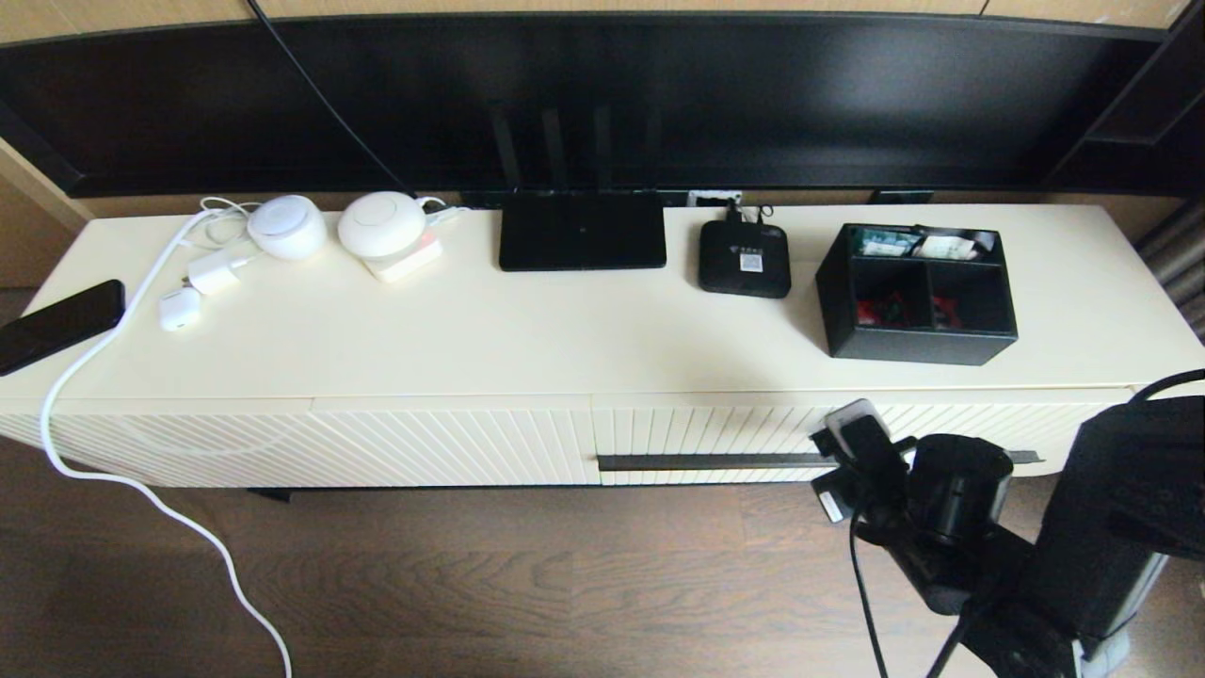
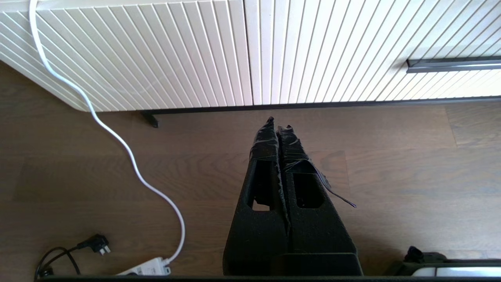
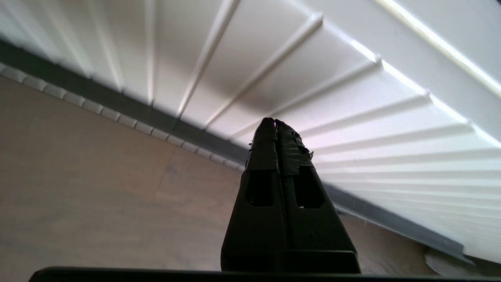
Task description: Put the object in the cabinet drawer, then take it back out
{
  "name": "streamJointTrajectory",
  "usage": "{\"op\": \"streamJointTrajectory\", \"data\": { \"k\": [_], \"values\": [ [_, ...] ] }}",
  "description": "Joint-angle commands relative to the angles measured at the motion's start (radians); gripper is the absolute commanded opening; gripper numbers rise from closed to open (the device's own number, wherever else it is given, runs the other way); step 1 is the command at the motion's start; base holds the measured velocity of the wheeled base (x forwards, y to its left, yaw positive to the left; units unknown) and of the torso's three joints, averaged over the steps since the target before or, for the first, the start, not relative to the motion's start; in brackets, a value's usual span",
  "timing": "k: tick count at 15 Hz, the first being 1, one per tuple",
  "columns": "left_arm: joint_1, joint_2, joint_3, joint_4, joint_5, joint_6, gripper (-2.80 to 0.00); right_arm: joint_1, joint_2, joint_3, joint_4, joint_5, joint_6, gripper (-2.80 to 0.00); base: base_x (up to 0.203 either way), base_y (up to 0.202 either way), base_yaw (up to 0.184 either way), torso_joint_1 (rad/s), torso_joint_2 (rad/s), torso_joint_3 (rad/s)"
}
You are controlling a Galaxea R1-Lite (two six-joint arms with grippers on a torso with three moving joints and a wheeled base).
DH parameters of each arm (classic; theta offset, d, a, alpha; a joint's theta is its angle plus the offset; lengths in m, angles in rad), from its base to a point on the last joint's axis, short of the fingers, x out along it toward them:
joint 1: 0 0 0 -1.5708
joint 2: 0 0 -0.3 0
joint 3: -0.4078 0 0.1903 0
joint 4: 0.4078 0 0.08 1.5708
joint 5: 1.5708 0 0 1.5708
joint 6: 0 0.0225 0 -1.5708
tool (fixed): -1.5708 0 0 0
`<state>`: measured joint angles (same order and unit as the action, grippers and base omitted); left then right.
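Observation:
The black organizer box [image 1: 918,294], with red and white-teal packets in its compartments, stands on the cabinet top at the right. Below it the cream drawer [image 1: 753,424] with vertical ribs is closed, and its dark bar handle [image 1: 715,461] runs across it. My right arm [image 1: 951,508] reaches in low in front of the handle's right part. The right gripper [image 3: 276,122] is shut and empty, its tips close to the ribbed drawer front [image 3: 352,98] near its lower edge. The left gripper [image 2: 278,123], out of the head view, hangs shut and empty over the floor before the cabinet; the handle [image 2: 454,64] lies off to one side.
On the cabinet top sit a flat black router [image 1: 582,231], a small black set-top box [image 1: 744,259], two white round devices [image 1: 287,226], chargers and a phone [image 1: 56,325]. A white cable [image 1: 141,490] drops to a power strip [image 2: 146,268]. A diagonal-ribbed panel [image 2: 137,51] adjoins the drawer.

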<state>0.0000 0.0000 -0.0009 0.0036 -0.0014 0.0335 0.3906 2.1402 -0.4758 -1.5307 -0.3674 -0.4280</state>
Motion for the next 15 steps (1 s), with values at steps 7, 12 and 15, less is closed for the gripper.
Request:
{"op": "streamJointTrajectory", "data": {
  "k": [7,12,15],
  "values": [
    [0.000,0.002,0.000,0.000,0.000,0.000,-2.80,0.021,-0.483,0.271,0.028,-0.039,-0.139,-2.80,0.000,0.000,0.000,0.000,0.00,0.000],
    [0.000,0.002,0.001,0.000,0.000,0.000,-2.80,-0.013,-0.914,0.275,0.361,-0.103,-0.159,-2.80,0.000,0.000,0.000,0.000,0.00,0.000],
    [0.000,0.002,-0.001,0.001,0.000,0.000,-2.80,-0.106,-1.250,0.242,0.732,-0.111,-0.153,-2.80,0.000,0.000,0.000,0.000,0.00,0.000]
  ]
}}
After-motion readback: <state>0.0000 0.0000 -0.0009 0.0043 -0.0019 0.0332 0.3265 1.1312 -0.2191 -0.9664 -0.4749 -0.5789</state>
